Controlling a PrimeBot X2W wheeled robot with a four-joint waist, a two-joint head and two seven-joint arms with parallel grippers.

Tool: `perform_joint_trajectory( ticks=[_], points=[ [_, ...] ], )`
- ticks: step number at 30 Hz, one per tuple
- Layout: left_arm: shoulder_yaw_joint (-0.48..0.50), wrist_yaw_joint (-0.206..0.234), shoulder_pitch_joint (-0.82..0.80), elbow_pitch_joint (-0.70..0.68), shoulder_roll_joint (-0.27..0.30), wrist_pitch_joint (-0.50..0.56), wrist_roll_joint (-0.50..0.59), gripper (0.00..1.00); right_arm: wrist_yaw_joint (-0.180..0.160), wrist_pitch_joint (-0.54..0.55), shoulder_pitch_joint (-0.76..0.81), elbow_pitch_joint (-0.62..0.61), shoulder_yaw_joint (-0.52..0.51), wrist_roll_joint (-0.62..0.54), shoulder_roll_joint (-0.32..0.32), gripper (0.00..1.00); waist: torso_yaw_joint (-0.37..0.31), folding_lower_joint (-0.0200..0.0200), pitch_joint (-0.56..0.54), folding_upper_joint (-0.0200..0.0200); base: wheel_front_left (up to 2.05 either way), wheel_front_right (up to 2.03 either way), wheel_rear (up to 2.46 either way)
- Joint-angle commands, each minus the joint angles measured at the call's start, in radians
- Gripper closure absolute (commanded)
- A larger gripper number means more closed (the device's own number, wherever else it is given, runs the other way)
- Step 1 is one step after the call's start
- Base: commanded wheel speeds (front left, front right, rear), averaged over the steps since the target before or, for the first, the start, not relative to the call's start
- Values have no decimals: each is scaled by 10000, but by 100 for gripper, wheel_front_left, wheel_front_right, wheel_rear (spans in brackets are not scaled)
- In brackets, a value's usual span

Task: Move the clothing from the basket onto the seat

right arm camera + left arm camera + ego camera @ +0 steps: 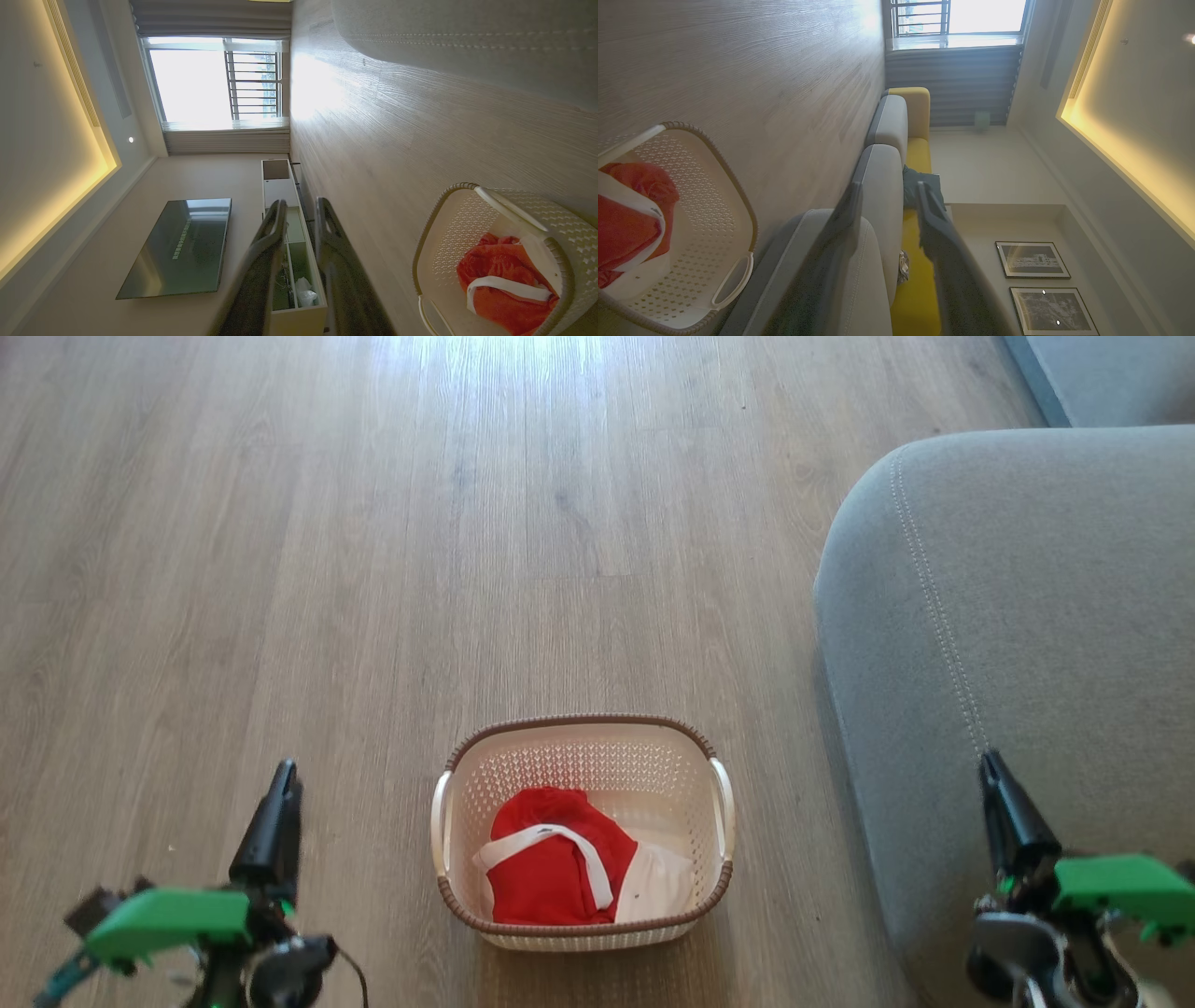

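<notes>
The cream basket (579,720) with a brown braided rim stands on the wood floor in the lower middle of the head view. Inside it lies the clothing (546,873), bright red with a white band and a white panel. To its right is the large grey seat (1027,597) with a pale stitched seam. My left gripper (283,779) hangs over the floor left of the basket, its fingers nearly together and holding nothing. Over the seat's near edge, my right gripper (991,767) is shut and bare. The wrist views show the basket (707,186) (446,224) and the clothing (626,224) (495,266) to one side.
Bare wood floor (373,523) stretches ahead and to the left. A second grey cushion (1102,373) lies at the far right. The right wrist view holds a television (180,247), a low white cabinet (280,186) and a bright window (210,79).
</notes>
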Motion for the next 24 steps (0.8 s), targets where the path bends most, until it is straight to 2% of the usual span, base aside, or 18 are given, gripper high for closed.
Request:
perform_joint_trajectory(
  ticks=[1,13,24],
  points=[
    [-9,0,40,93,-8,-1,-2,0,0,-1,39,95,16,-1,2,0,0,0,0,0,0,0,0],
    [116,-10,128,47,-9,-328,131,0,0,-328,64,73,114,-317,3,0,16,0,-26,0,0,0,0],
    [464,-19,24,-141,0,-655,582,0,1,-655,-108,-172,-50,-1386,5,0,99,0,-63,0,0,0,0]
  ],
)
